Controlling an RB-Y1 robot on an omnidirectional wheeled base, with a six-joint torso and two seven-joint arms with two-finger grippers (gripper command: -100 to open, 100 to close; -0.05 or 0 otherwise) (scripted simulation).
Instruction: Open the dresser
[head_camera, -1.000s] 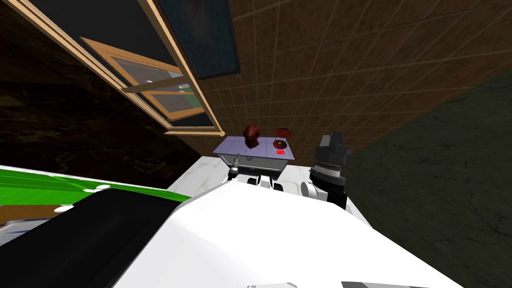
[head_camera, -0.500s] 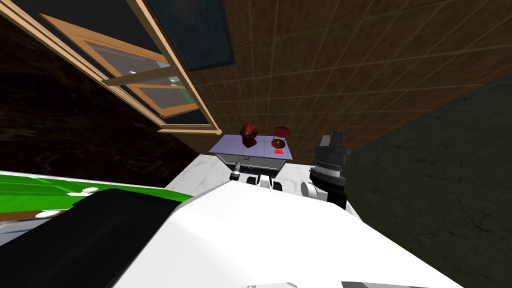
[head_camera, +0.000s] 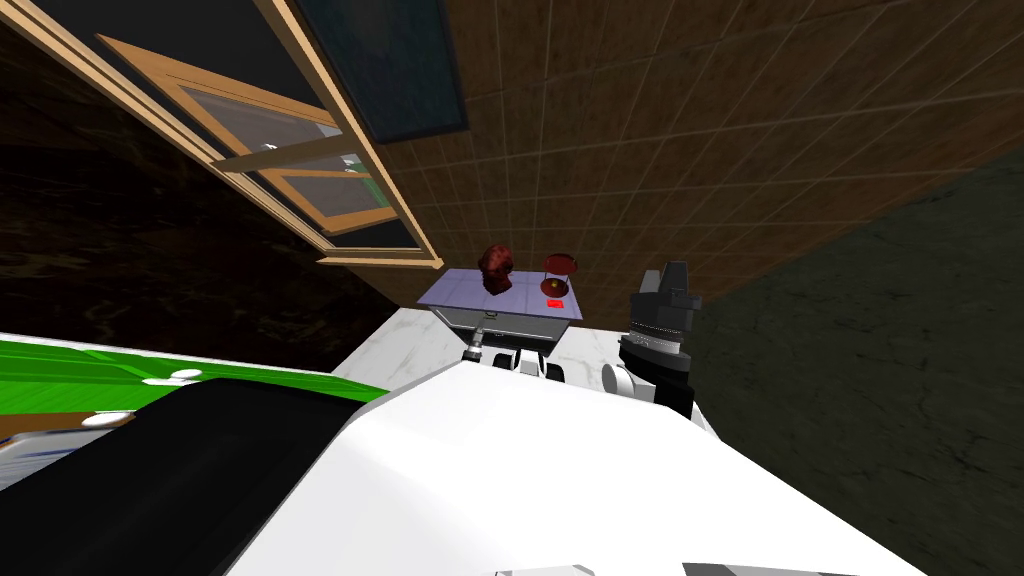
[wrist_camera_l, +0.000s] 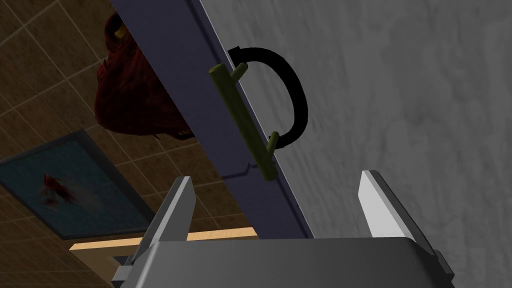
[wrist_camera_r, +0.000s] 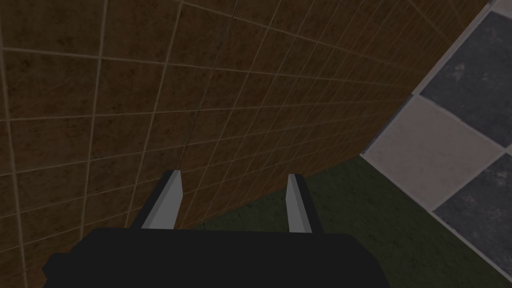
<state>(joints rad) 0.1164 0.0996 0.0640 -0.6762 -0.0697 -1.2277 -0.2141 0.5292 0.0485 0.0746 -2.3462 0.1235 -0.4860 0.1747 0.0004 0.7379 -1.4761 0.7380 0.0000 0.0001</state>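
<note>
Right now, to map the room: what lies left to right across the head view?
The open window sash, dark red lump on the dresser, red round ornament, right arm.

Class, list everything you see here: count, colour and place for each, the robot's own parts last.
dresser: one, grey front, lilac top, against the tiled wall
handles: two, one olive green, one black and curved, on the dresser front
dark red ornament: one, on the dresser top
brighter red ornament: one, beside the first
window: one, wooden frame, open, left of dresser
picture: one, dark teal, above the dresser
left gripper: one, grey jaws open, before the handles
right gripper: one, grey jaws open, right of the dresser
</note>
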